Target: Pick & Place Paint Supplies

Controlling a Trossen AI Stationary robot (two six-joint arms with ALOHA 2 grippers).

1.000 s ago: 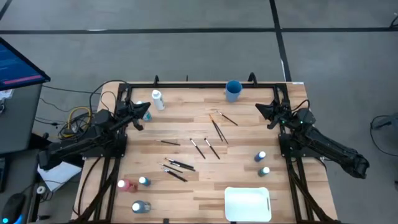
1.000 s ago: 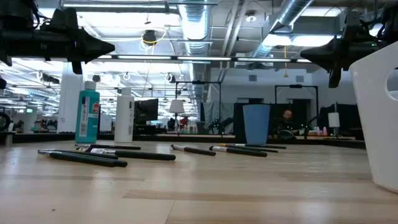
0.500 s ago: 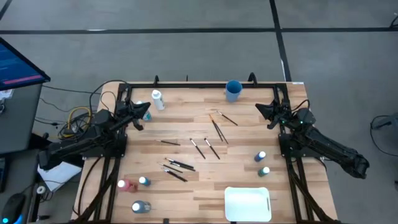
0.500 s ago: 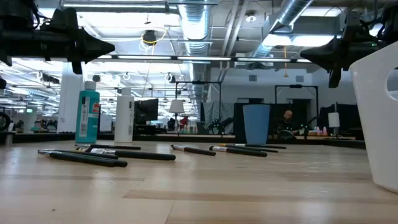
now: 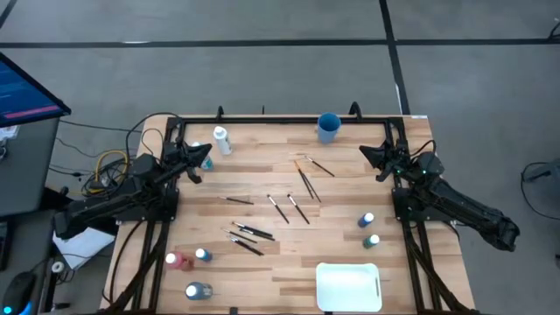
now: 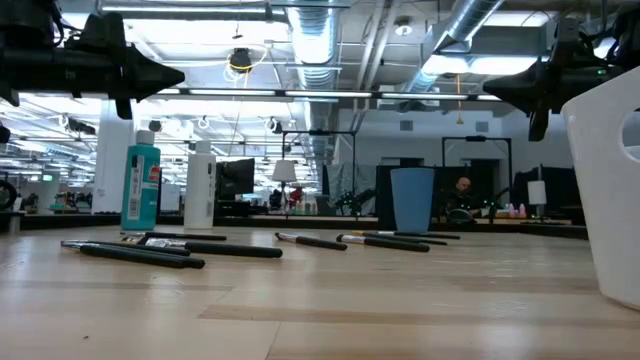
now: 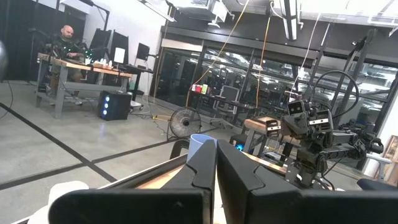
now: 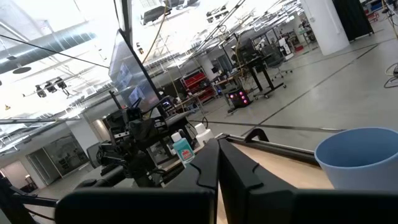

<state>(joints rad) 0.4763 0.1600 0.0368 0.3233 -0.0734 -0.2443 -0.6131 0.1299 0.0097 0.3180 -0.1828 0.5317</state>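
- Light wooden slatted table with a black frame.
- Blue plastic cup, upright near the table's far edge.
- White rectangular tray, at the near edge.
- Seated person at a distant desk.

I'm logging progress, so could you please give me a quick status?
Left gripper, right gripper shut, empty, raised. Paintbrushes, paint bottles untouched. Nothing blocking.

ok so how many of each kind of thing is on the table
paint bottles: 7
paintbrushes: about 10, some overlap so hard to split
blue cup: 1
white tray: 1
total: about 19
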